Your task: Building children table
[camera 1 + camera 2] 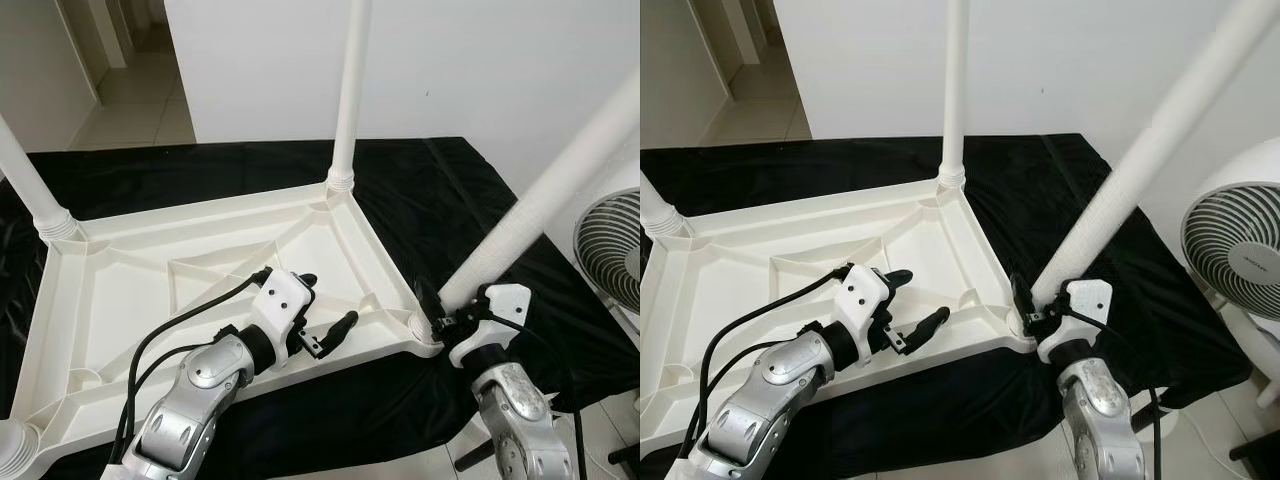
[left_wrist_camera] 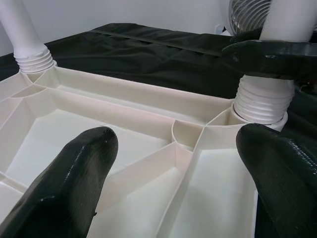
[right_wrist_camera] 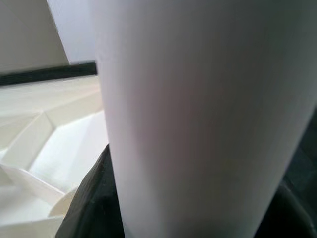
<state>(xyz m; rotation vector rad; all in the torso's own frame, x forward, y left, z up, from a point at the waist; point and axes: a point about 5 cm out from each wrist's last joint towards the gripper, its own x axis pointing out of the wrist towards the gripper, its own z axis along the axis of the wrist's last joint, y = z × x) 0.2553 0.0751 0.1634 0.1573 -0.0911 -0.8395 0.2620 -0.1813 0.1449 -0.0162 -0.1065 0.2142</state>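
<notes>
The right tool (image 1: 432, 315) is clenched on the base of a white table leg (image 1: 530, 215), its black fingers pinching the tube just above the ribbed collar where the leg meets the near right corner socket of the upturned white tabletop (image 1: 130, 265); in the right wrist view the leg (image 3: 198, 114) stands close up with dark finger surface at either side of it. That leg leans outward and to the right rather than standing straight. The left tool (image 1: 328, 308) hovers over the near edge of the tabletop with its two black fingers (image 2: 74, 183) spread apart and nothing between them, pointing toward the same corner; in the left wrist view the ribbed collar (image 2: 260, 101) of the held leg shows beyond them. The tabletop lies underside up, its moulded ribs showing, on a worktop covered with a black cloth (image 1: 420, 190). A second leg (image 1: 350, 90) stands upright in the far right corner socket, and a third leg (image 1: 30, 185) rises from the far left corner, tilted. A white fan (image 1: 1235, 245) stands just beyond the right edge of the cloth, and a white wall (image 1: 480, 60) rises behind.
</notes>
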